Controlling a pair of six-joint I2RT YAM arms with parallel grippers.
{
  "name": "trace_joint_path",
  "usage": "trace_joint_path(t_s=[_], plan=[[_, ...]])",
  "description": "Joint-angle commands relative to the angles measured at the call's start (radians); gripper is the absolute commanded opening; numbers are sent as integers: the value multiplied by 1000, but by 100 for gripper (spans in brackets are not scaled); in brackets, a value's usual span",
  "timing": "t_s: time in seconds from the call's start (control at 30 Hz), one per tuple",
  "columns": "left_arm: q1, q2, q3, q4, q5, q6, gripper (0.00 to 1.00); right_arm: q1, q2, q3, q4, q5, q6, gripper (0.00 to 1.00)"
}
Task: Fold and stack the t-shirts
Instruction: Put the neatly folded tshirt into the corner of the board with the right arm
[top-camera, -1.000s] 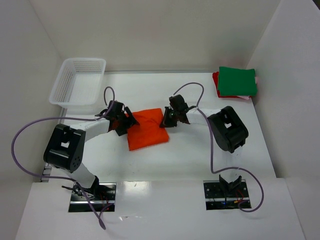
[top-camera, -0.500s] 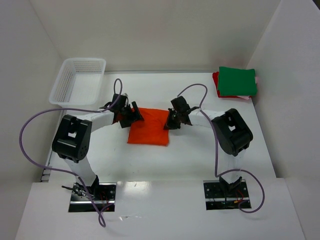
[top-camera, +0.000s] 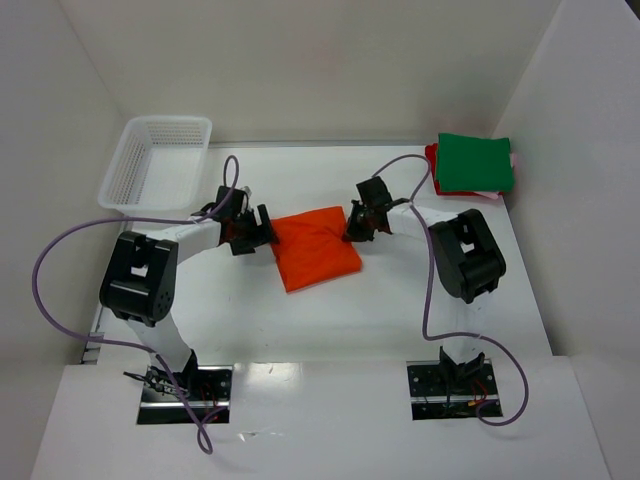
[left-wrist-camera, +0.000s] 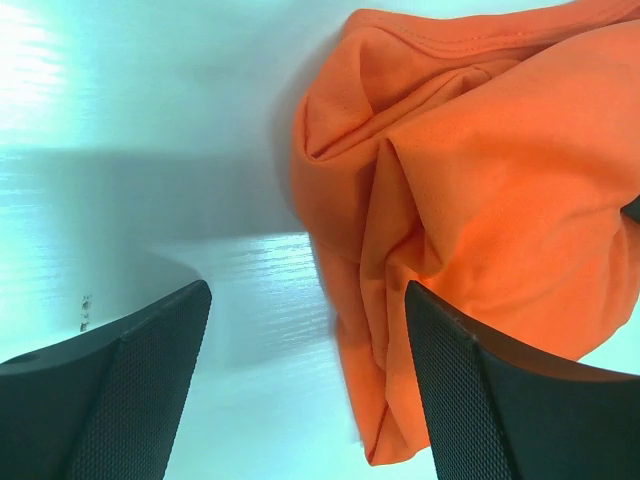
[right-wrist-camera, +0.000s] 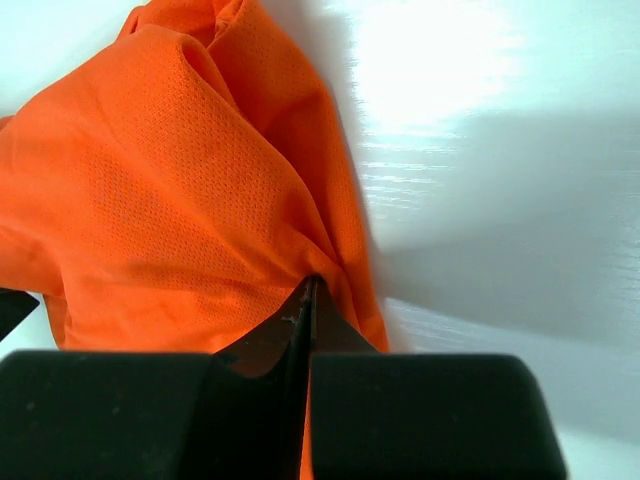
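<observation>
A bright orange t-shirt (top-camera: 318, 248), folded into a rough square, lies mid-table. My right gripper (top-camera: 357, 228) is shut on its right edge, and the cloth (right-wrist-camera: 180, 200) puckers at the fingertips. At the shirt's left edge my left gripper (top-camera: 262, 232) stands open, with a fold of orange cloth (left-wrist-camera: 440, 200) lying between and beyond its fingers (left-wrist-camera: 480, 390), not pinched. At the far right corner sits a stack of folded t-shirts, a green one (top-camera: 475, 162) on top with red (top-camera: 433, 165) and pale pink edges beneath.
A white mesh basket (top-camera: 157, 163) stands at the back left, just behind my left arm. White walls close in the table on the left, back and right. Purple cables loop off both arms.
The orange shirt has been dragged right and turned, with my right gripper pulling its edge toward the back right. My left gripper stayed open at the left edge and shifted slightly.
</observation>
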Motion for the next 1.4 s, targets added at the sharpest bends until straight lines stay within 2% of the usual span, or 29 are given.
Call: trace_joint_path(t_s=[0.0, 0.3, 0.47, 0.77, 0.9, 1.03, 1.07, 1.13, 1.2, 1.23, 1.3, 1.37], plan=[[1, 58, -18, -13, 26, 25, 87, 6, 14, 26, -24, 6, -20, 0], [-29, 98, -49, 53, 93, -43, 87, 6, 3, -63, 19, -59, 38, 0], [-39, 117, -49, 72, 112, -43, 87, 46, -26, -117, 38, -68, 49, 0], [-39, 156, 24, 72, 112, -23, 85, 55, -69, -117, 39, -34, 59, 0], [-39, 165, 58, 18, 103, -3, 85, 55, -98, -97, 16, 1, 49, 0], [-39, 107, 29, -3, 69, -3, 87, 55, -145, -88, -9, 26, 40, 0], [-39, 95, 17, -12, 69, -3, 87, 42, -156, -88, -9, 26, 40, 3], [-39, 52, -6, -13, 69, -13, 88, 29, -187, -88, -9, 38, 31, 19], [-39, 10, -27, -23, 69, -13, 88, 11, -207, -100, -9, 53, 22, 37], [-39, -2, -27, -38, 60, -13, 88, 11, -221, -109, -9, 53, 22, 51], [-39, -42, -37, -51, 60, -13, 88, -24, -231, -144, 6, 23, 11, 60], [-39, -68, -37, -60, 60, -13, 89, -34, -232, -172, 31, -12, -15, 75]])
